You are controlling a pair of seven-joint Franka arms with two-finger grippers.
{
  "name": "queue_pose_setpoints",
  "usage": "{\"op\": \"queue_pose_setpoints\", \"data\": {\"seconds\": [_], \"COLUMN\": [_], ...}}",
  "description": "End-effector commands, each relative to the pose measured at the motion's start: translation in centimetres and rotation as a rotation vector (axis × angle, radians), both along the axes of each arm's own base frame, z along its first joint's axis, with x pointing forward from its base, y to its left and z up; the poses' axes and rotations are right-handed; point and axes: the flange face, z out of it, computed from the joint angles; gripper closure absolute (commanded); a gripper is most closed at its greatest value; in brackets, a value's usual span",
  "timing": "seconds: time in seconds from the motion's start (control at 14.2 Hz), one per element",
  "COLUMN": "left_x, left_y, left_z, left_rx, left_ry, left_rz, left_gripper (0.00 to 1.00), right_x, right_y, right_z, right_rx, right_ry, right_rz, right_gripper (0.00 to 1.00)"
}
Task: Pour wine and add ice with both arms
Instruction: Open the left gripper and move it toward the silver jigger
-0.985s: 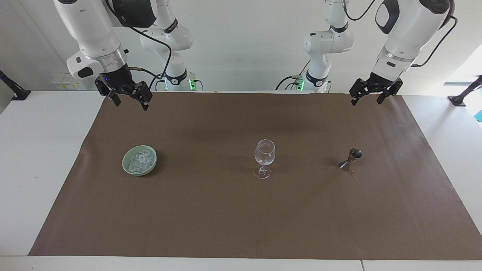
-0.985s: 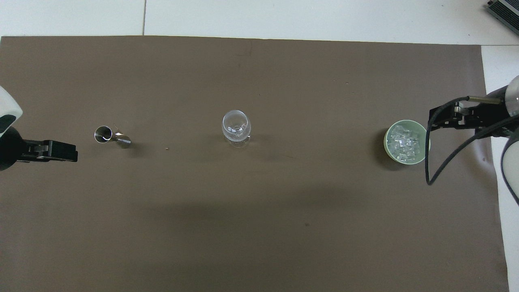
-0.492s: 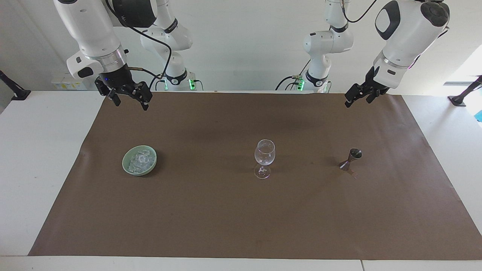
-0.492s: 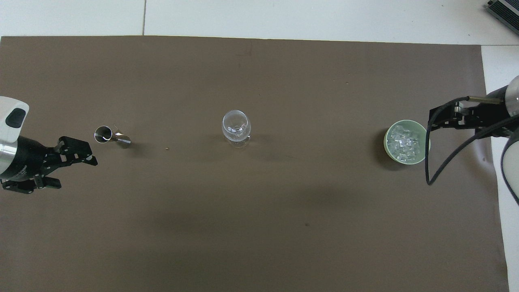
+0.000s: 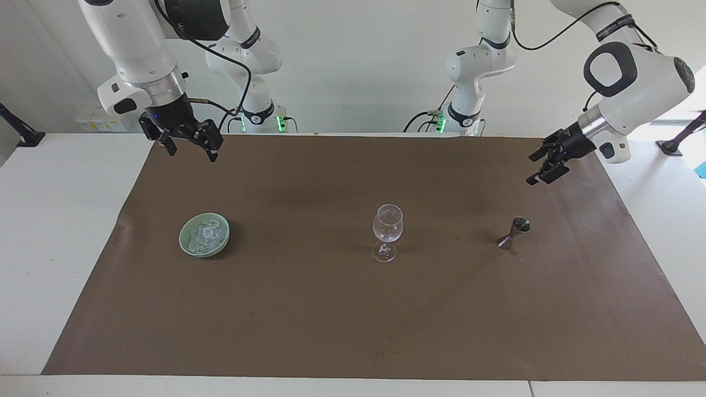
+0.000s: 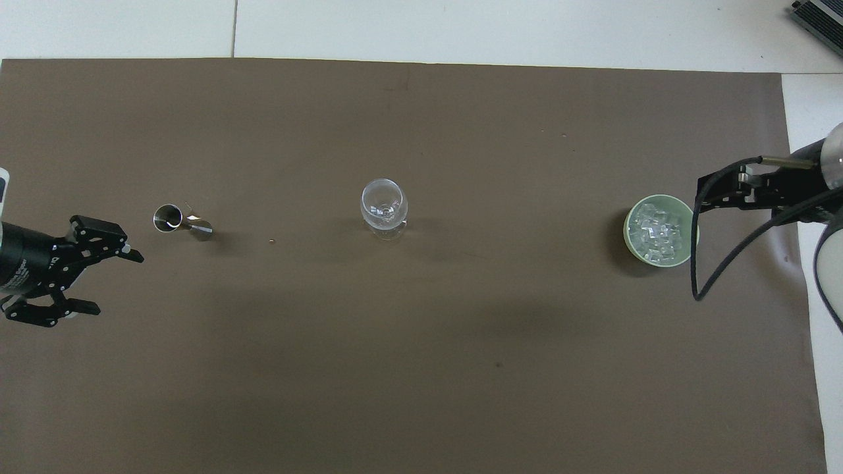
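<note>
wine glass (image 5: pixel 388 231) upright at mid-mat, the landmark. green bowl (image 5: pixel 186 246) of ice (image 5: pixel 207 234) stands beside it toward the right arm's end; steel jigger (image 5: pixel 514 234) stands beside it toward the left arm's end. left gripper (image 5: pixel 543 164), jaws spread wide and empty, hangs over the brown mat (image 5: pixel 353 320) near the jigger. right gripper (image 5: pixel 189 144), also wide and empty, hangs above the mat's edge nearest the robots, at the bowl's end.

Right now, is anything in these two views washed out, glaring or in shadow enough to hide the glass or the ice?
Facing view: bright daylight blows out the edge beside the left arm; the wine glass reads clearly, casting a faint shadow. Overhead view: soft broad shadows darken the brown mat nearer the robots; the jigger shows a small glint; the ice stays distinct in the green bowl.
</note>
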Motion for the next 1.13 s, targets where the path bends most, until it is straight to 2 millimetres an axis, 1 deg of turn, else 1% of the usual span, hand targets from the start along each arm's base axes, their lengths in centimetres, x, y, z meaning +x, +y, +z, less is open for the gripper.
{"op": "queue_pose_setpoints", "data": {"seconds": [0.0, 0.07, 0.28, 0.35, 0.56, 0.7, 0.77, 0.98, 1.05], "left_x": [-0.2, -0.3, -1.5, -2.1, -3.7, -4.3, -4.6, -5.8, -5.8], "left_y": [1.9, 2.1, 4.3, 5.6, 5.7, 5.7, 5.7, 5.9, 5.8], "left_z": [-2.6, -4.0, -7.2, -8.1, -11.2, -12.6, -13.6, -16.9, -17.2], "left_rx": [-0.044, -0.068, -0.136, -0.164, -0.230, -0.274, -0.302, -0.409, -0.427], "left_ry": [0.043, 0.061, 0.066, 0.066, 0.071, 0.076, 0.090, 0.107, 0.094], "left_rz": [0.219, 0.271, 0.468, 0.529, 0.658, 0.733, 0.769, 0.949, 0.944], "left_gripper": [0.00, 0.00, 0.00, 0.00, 0.00, 0.00, 0.00, 0.00, 0.00], "right_x": [-0.5, -0.5, -0.5, -0.5, -0.5, -0.5, -0.5, -0.5, -0.5], "right_y": [-0.1, -0.1, -0.1, -0.1, -0.1, -0.1, -0.1, -0.1, -0.1], "right_z": [0.0, 0.0, 0.0, 0.0, 0.0, 0.0, 0.0, 0.0, 0.0], "right_rx": [0.020, 0.020, 0.020, 0.020, 0.018, 0.020, 0.020, 0.020, 0.020], "right_ry": [0.001, 0.001, 0.001, 0.001, 0.001, 0.001, 0.001, 0.001, 0.001], "right_rz": [0.018, 0.018, 0.018, 0.018, 0.018, 0.018, 0.018, 0.018, 0.018], "right_gripper": [0.00, 0.00, 0.00, 0.00, 0.00, 0.00, 0.00, 0.00, 0.00]}}
